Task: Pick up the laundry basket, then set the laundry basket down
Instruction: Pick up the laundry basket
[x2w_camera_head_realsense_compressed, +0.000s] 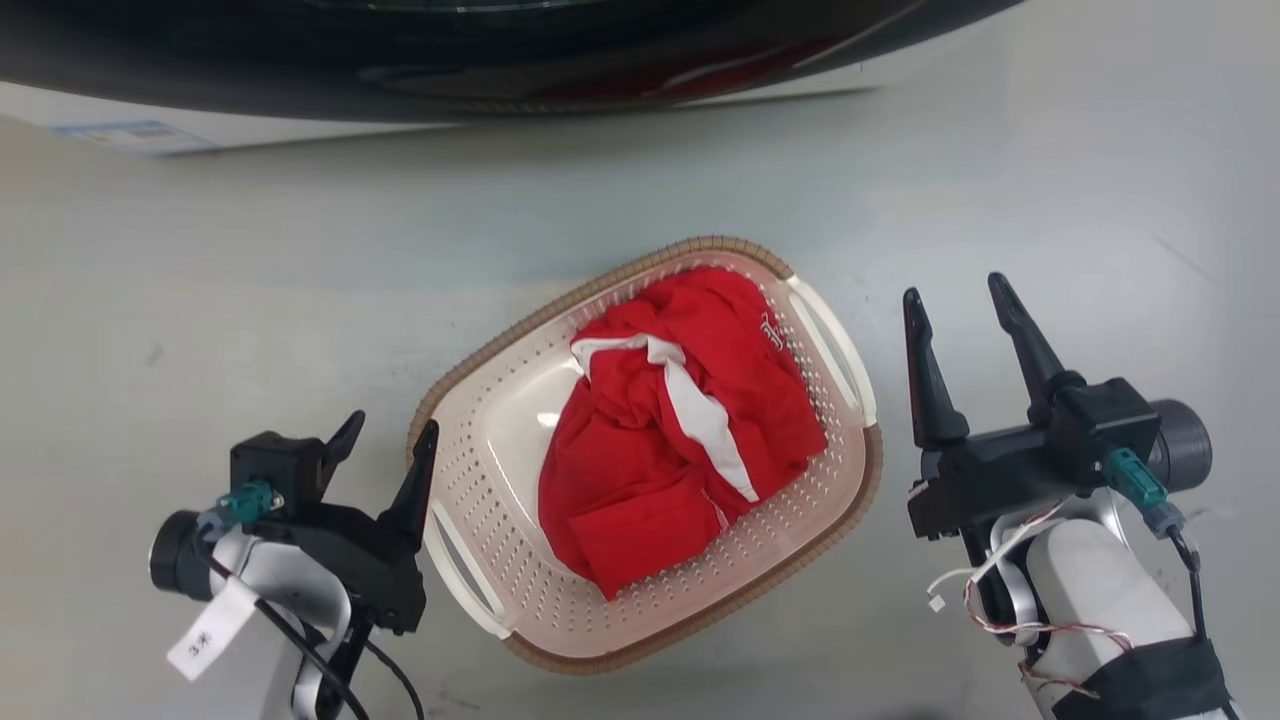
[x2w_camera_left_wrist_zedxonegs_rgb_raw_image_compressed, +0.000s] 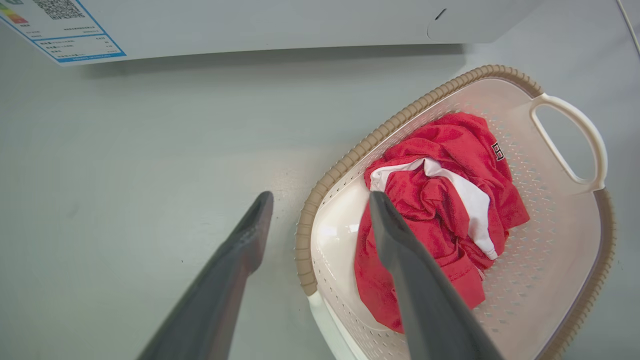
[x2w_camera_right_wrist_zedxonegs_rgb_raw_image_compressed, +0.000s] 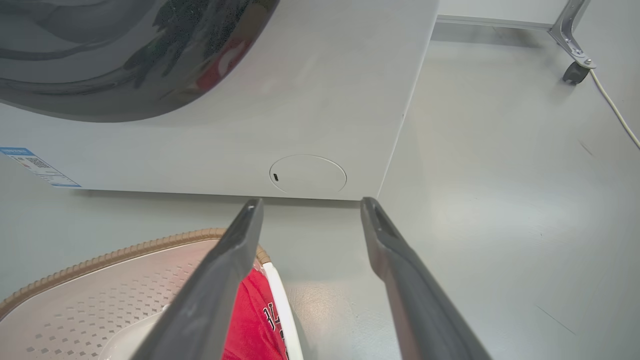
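The laundry basket (x2w_camera_head_realsense_compressed: 480, 470) sits on the grey floor (x2w_camera_head_realsense_compressed: 200, 300) in front of the washing machine (x2w_camera_head_realsense_compressed: 500, 50), between the 2 arms and turned at an angle. A crumpled red and white garment (x2w_camera_head_realsense_compressed: 660, 440) lies inside it.

The left gripper (x2w_camera_head_realsense_compressed: 385, 450) is at the basket's left end, close to the white handle (x2w_camera_head_realsense_compressed: 465, 575) there. Its fingers are spread and hold nothing. In the left wrist view the brown rim (x2w_camera_left_wrist_zedxonegs_rgb_raw_image_compressed: 320, 200) runs between them, with 1 finger over the floor outside and the other over the basket's inside. Whether either finger touches the rim cannot be told.

The right gripper (x2w_camera_head_realsense_compressed: 955, 300) is just beside the basket's right end, clear of the other white handle (x2w_camera_head_realsense_compressed: 835, 350). Its fingers are also spread and empty. In the right wrist view 1 finger lies across the basket's edge and the other is over bare floor.
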